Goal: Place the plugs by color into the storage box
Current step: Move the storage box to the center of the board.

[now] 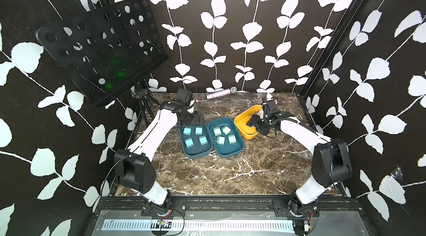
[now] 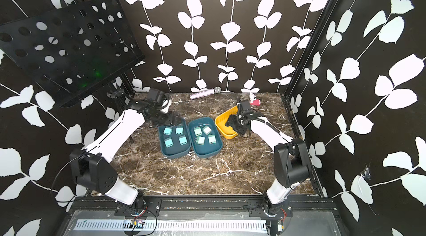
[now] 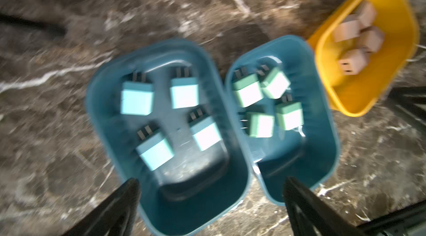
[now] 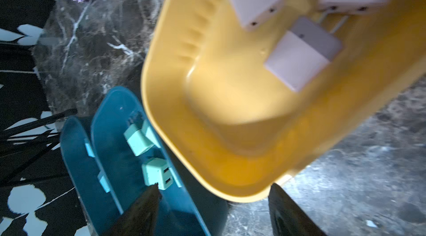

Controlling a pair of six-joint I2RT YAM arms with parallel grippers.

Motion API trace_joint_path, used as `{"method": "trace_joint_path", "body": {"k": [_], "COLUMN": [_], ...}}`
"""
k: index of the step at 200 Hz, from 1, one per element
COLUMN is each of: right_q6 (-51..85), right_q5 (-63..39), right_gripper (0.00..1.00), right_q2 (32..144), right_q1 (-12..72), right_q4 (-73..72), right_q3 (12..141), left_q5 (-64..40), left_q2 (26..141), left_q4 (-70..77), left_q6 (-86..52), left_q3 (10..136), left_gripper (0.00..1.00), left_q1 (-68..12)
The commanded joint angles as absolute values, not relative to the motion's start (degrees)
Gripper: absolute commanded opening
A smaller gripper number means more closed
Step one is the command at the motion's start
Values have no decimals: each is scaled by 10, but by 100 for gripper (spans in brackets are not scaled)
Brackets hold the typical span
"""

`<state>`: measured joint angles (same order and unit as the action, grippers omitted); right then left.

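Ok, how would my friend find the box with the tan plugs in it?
Start at the marble tabletop, where three open boxes sit in a row. Go to the end on the robot's right, under the right pincer. That one is the only yellow box; the middle box and the left box are dark teal.

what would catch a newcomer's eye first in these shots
Most striking is the row of three plastic trays mid-table: light blue cube plugs in the left teal tray, mint green cube plugs in the middle teal tray, and beige cube plugs in the yellow tray at the right end. Behind them to the left looms a black perforated metal music stand, against black wallpaper with white leaves.
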<state>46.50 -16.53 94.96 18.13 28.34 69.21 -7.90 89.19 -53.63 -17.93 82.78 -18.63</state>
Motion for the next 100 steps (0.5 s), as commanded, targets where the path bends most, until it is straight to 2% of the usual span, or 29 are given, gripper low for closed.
{"method": "trace_joint_path", "body": {"k": [1,47,100], "right_q6": [453,444,435], "right_q5": [-161,-192,-210], "right_gripper": [73,71,70], "right_q2": [957,1040,1122], "right_q1": [171,173,214], "right_q4": [293,309,323], "right_q3": [695,810,890], "left_q5": [-67,-71,-80], "left_q2": [886,854,828], "left_q4": [-571,-567,-556], "left_q6": [-164,-179,-206], "left_q3": [789,750,718], "left_gripper": [98,98,98], "left_q1": [-176,-175,-176]}}
